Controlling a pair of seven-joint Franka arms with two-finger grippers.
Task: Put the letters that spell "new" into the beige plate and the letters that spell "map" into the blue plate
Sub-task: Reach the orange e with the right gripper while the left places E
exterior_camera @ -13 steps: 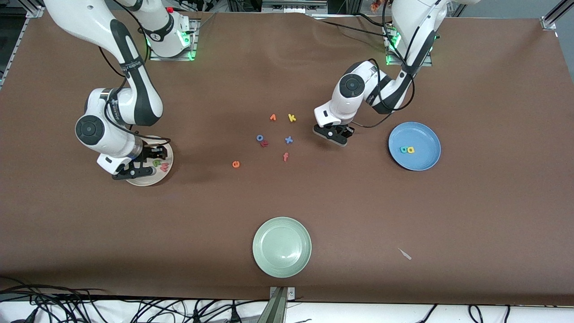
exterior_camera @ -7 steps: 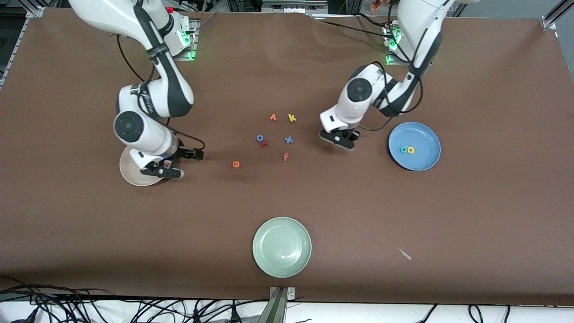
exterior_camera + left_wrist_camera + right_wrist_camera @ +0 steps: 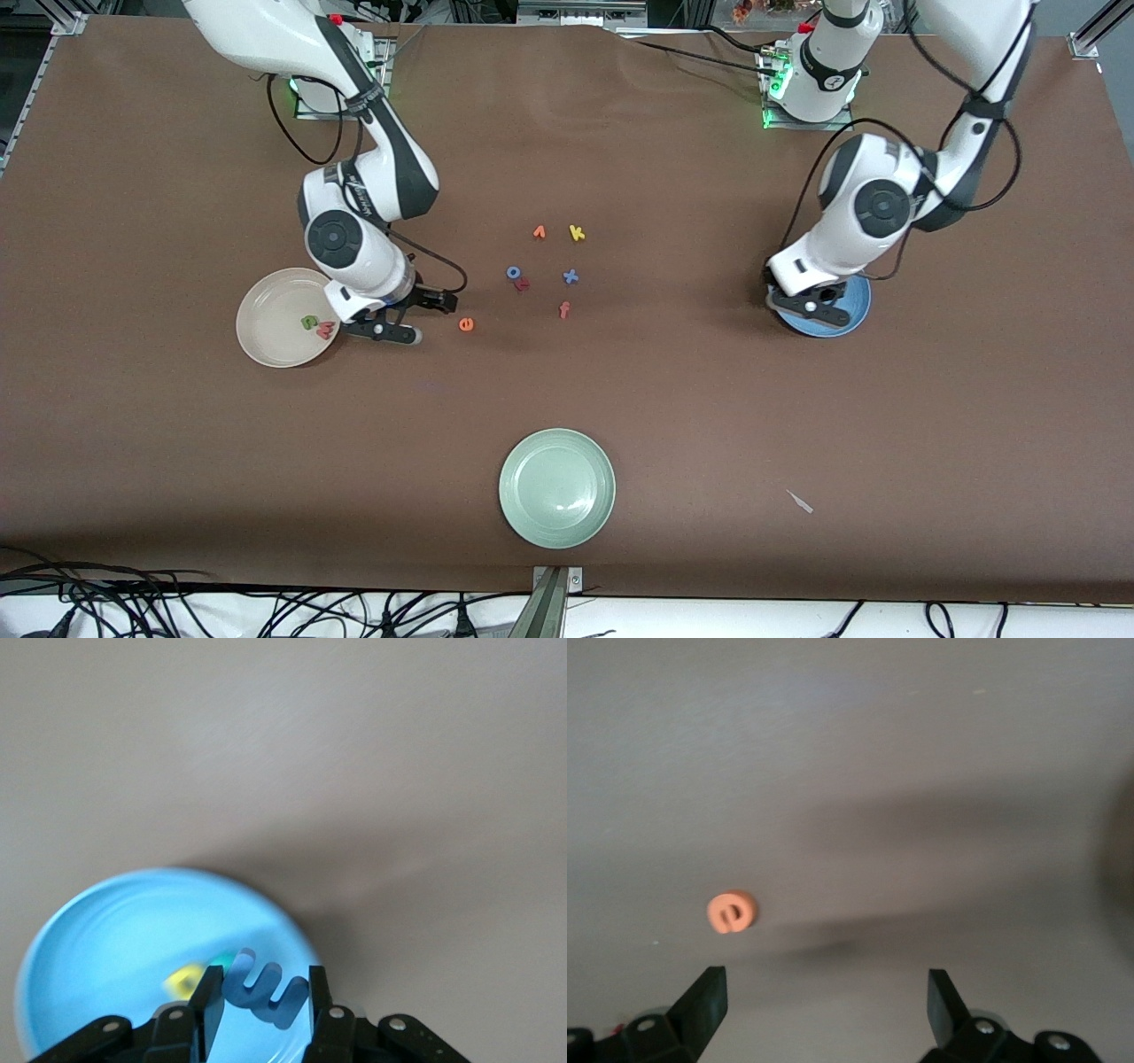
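I see the blue m (image 3: 264, 988) pinched between the left gripper (image 3: 811, 304) fingers, which now hangs over the blue plate (image 3: 852, 312) after crossing from beside the loose letters; yellow a (image 3: 183, 980) and teal p (image 3: 224, 960) lie in it. The right gripper (image 3: 409, 317), jaws spread wide and empty, has left the beige plate (image 3: 266, 332), where green n (image 3: 309, 322) and pink w (image 3: 325, 331) lie, and now sits just beside the orange e (image 3: 466, 324), which stays on the table.
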